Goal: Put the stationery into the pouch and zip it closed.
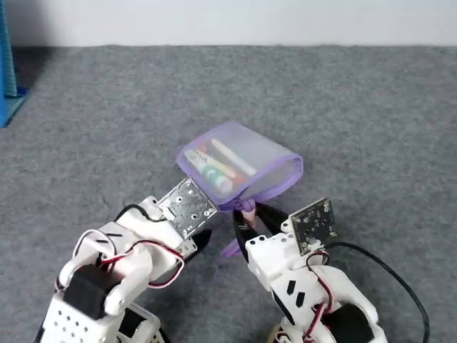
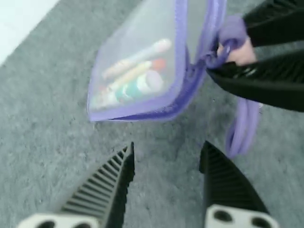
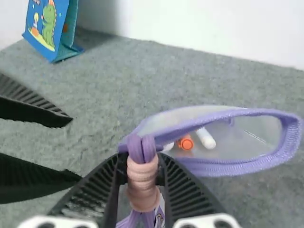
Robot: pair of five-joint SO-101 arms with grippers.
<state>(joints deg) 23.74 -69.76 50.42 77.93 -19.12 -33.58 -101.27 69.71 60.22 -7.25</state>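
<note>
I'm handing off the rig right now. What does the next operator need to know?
Left gripper: open, empty, well above the grey carpet beside the pouch.
Right gripper: shut on the pink pull tab at the corner of the translucent purple mesh pouch.
Done: coloured pens and markers lie inside the pouch.
Left: the pouch mouth gapes open; zip it closed.

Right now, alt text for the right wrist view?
The right gripper pinches the pull at the corner of the purple pouch, whose mouth gapes open with pens inside. The open left gripper is beside it; a blue bag stands behind.
</note>
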